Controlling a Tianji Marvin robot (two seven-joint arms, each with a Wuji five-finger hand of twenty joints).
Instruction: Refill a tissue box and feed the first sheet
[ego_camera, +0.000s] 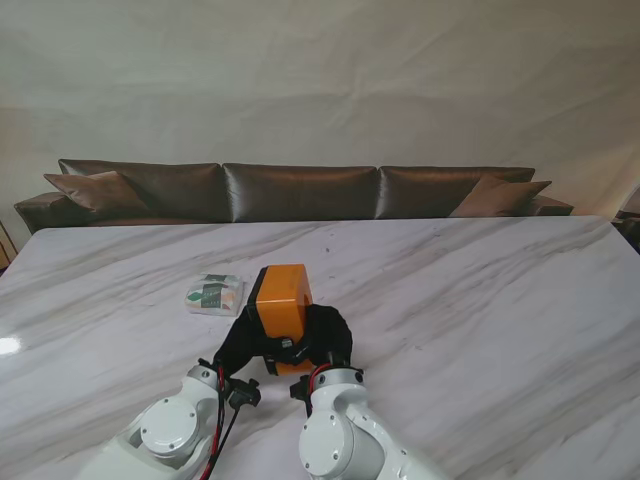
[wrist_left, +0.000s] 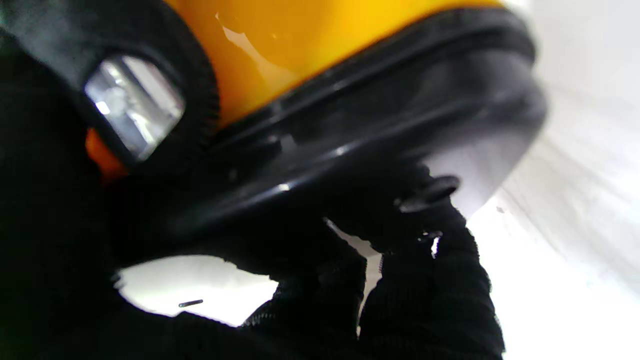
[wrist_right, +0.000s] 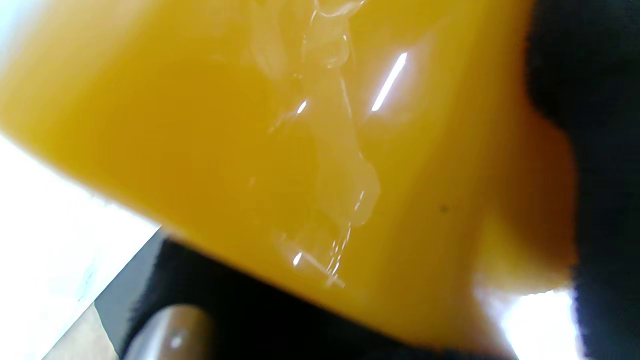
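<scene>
We have the glossy orange plastic tissue box (ego_camera: 280, 303) between both hands near the middle of the white marble table (ego_camera: 480, 300), close in front of us. Our black-gloved left hand (ego_camera: 238, 345) is clamped on the box's left side; its wrist view shows the gloved fingers (wrist_left: 425, 295) curled under a black rim or base plate (wrist_left: 380, 125) at the box's edge. Our black-gloved right hand (ego_camera: 328, 338) grips the right side, and its wrist view is filled with the shiny orange wall. The small green-and-white wrapped tissue pack (ego_camera: 214, 294) lies on the table just left of the box, apart from it and untouched. We judge this to be the opening step: getting the black base free of the orange shell. Next we would need a steady hold on the shell while the left fingers pry the rim away, before reaching for the pack
</scene>
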